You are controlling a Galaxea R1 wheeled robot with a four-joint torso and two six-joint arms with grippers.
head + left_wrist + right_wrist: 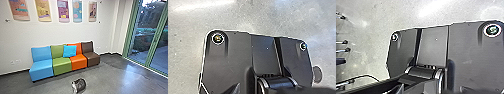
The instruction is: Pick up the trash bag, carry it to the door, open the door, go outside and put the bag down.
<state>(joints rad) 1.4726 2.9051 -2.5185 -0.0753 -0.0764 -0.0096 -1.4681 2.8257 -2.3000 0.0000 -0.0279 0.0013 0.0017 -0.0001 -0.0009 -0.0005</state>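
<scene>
On the grey floor in the head view lies a small, dark, rounded thing (79, 85) with a whitish edge; I cannot tell whether it is the trash bag. Tall glass panels in a green frame (152, 47) stand at the right, with paving and plants outside; whether one of them is the door is unclear. The left wrist view has pale floor (188, 50) around my own dark plate. How my two grippers stand, and whether they hold anything, cannot be made out.
A row of blue, green, orange and brown seats (62, 65) with a blue cushion (69, 51) stands along the white wall. Colourful posters (63, 10) hang above. Several thin rods with dark ends (342, 42) show in the right wrist view.
</scene>
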